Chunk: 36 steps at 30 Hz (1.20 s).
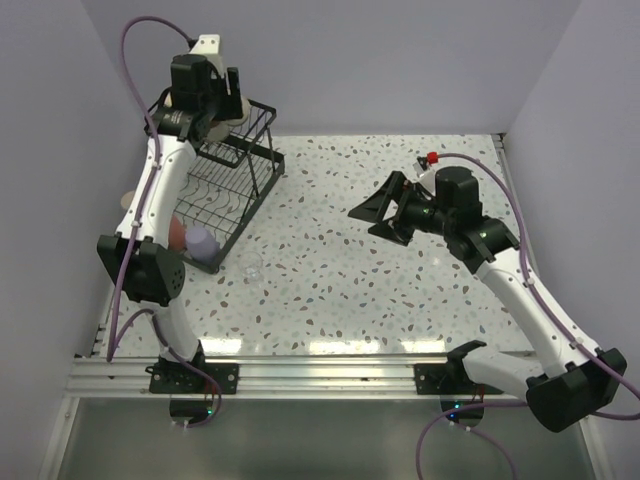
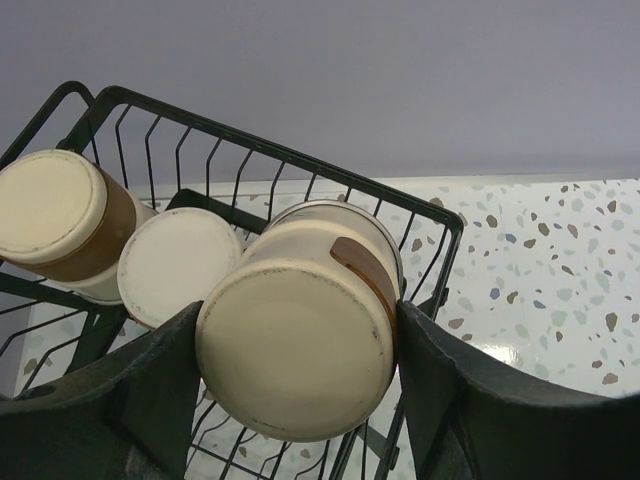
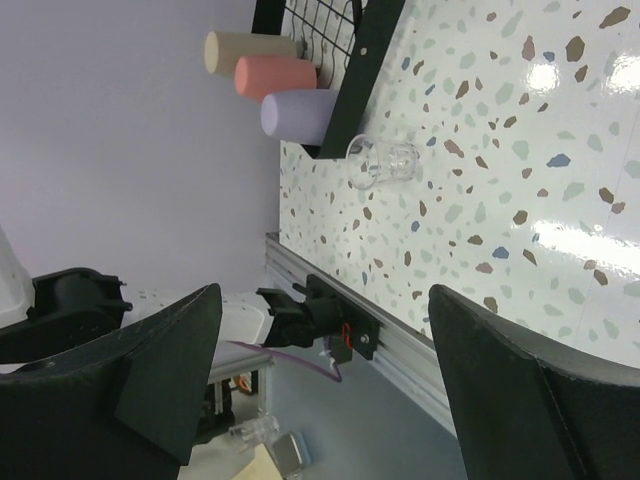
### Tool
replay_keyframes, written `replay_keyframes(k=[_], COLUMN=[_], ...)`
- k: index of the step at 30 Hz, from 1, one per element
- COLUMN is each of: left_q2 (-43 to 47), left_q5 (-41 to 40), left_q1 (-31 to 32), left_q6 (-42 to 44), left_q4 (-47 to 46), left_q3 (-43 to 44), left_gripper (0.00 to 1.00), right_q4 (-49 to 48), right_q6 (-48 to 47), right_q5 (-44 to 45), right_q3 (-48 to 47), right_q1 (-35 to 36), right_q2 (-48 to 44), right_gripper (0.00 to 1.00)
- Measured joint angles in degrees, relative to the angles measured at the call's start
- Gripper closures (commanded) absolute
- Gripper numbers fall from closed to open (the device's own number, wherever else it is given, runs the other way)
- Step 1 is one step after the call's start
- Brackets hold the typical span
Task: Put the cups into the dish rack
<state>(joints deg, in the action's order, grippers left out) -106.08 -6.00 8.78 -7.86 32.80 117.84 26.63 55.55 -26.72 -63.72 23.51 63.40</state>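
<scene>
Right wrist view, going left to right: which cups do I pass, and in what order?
tan cup → red-pink cup → lavender cup → clear glass cup

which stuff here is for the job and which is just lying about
For the job: dish rack; pale cup in the left gripper; two cups in the rack; tan cup; pink cup; lavender cup; clear glass standing upright.
Just there: purple cables; metal rail.
</scene>
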Motion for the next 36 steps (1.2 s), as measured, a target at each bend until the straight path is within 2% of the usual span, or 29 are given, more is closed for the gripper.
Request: replay_keyframes(k=[11,14,17,18,21,27,30,36], left_q2=[-0.39,-1.16,-2.32,-2.62,-3.21,-3.21,-3.21,-3.21], left_q5=[-0.92,-1.33,-1.73,-1.9,-2.8,-3.63,-4.2,-4.7], left_q1=[1.73,2.21,2.29,2.29,2.29,2.49,2.49,2.51], left_q6=[1.64,1.7,1.79,1.97,2.56,3.04,3.08,3.06], left_q4=[0.81,1.09,1.38,1.51,1.77,1.77,1.6,1.73], left_q3=[-2.86,-2.95,-2.97,-2.97,-3.02,-2.99,-2.99,-2.47], left_gripper=[0.98,0.88,0.64,0.54,0.39,0.19,0.11,0.04], right_q4=[0.09,0.09,0.13,0.13,0.22,0.72,0.83,0.83], right_q6=[-1.07,-1.25,-1.44,-1.55,-1.7,-1.95,-2.05,-2.08], right_q5=[-0.48,-0.94,-1.31,-1.33,-1.36,-1.53,-1.62,-1.99], right_q3=[-0.35,-0.35,-0.35,-0.35,-0.35,-0.35,-0.35,-0.35], right_q1=[0.0,0.0,-0.02,-0.02,-0.13,-0.61,-0.7,-0.7], right_q2=[1.51,1.86,1.92,1.92,2.12,2.75,3.1,3.19], right_gripper=[0.14,0.14,0.14,0.14,0.14,0.14,0.15,0.15])
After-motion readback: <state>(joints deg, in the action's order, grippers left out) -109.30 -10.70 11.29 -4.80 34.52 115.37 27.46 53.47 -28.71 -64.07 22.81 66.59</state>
